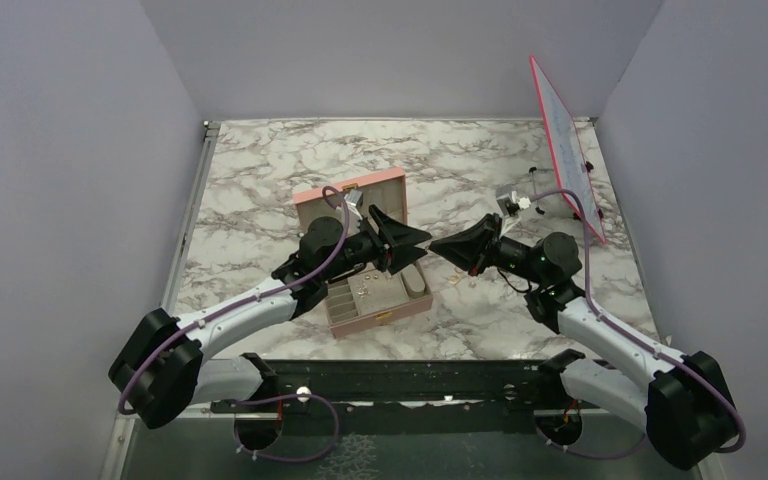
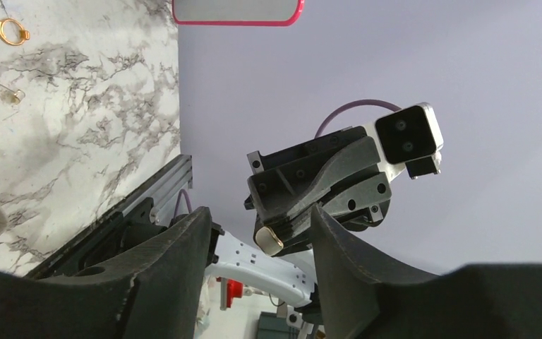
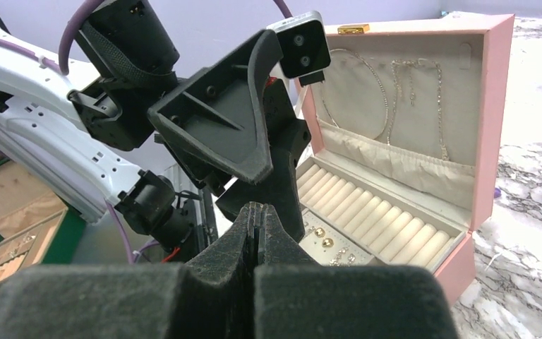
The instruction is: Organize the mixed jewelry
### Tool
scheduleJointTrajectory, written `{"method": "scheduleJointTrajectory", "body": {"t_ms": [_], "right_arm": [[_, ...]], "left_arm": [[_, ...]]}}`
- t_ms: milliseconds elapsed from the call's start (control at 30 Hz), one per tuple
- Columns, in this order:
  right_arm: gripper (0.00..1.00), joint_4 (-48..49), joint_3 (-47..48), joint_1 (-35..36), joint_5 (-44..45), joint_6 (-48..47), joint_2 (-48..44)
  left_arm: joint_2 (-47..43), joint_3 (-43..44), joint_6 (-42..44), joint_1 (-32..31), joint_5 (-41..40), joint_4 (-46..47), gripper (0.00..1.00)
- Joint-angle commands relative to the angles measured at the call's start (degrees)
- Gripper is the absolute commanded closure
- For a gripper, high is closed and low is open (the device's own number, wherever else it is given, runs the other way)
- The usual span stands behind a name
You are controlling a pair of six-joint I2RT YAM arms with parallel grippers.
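1. The pink jewellery box point(image 1: 385, 315) stands open in the lower middle of the top view, its front turned toward the arm bases, probably so both arms can reach its trays; stud earrings point(image 3: 324, 239) already lie in the compartment just in front of the ring rolls point(image 3: 374, 215)
2. Above the box's right-hand edge the two arms meet tip to tip. The right end effector point(image 3: 254, 215) has its fingers pressed together, and whether a tiny piece is pinched there cannot be told. The left end effector point(image 2: 260, 215) has its fingers apart on either side of that tip, which reads as a handover posture
3. Loose gold hoops point(image 2: 12, 31) lie on the marbled desk point(image 2: 77, 141), upper left of the left wrist view, outside the box and not yet sorted
4. The raised lid carries necklaces point(image 3: 395, 85) hung flat against its lining, so they stay untangled
5. A pink-framed board point(image 1: 563, 140) leans at the upper right of the top view, well apart from the work
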Motion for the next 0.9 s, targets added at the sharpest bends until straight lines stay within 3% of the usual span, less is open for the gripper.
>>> {"method": "scheduleJointTrajectory", "body": {"t_ms": [0, 367, 867], "right_arm": [[0.99, 3.5, -0.6, 0.4, -0.9, -2.0, 0.3], [0.99, 4.5, -0.9, 0.4, -0.7, -2.7, 0.6], [0.99, 5.7, -1.5, 0.4, -0.6, -3.5, 1.6]], "left_arm": [[0.1, -1.4, -2.3, -0.4, 0.5, 3.3, 0.48], [1.6, -1.6, -3.4, -0.3, 1.7, 5.1, 0.67], [1.7, -1.4, -6.5, -0.3, 3.5, 7.4, 0.71]]}}
